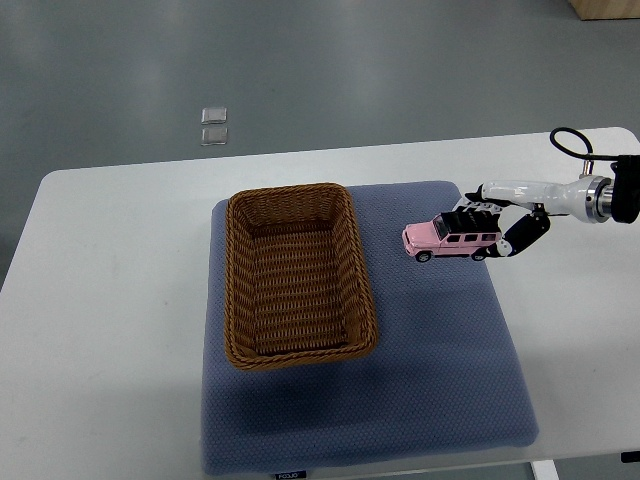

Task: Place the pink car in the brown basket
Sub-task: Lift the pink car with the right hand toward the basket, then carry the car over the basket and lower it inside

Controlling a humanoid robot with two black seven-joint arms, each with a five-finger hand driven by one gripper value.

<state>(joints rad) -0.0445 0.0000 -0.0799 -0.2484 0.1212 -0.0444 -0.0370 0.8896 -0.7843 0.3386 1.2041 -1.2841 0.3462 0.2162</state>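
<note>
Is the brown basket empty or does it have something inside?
Empty. Only bare weave shows inside the basket; the pink car is outside, to its right.

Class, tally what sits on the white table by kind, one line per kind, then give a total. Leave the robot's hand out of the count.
Brown wicker basket: 1
Blue-grey mat: 1
Total: 2
</note>
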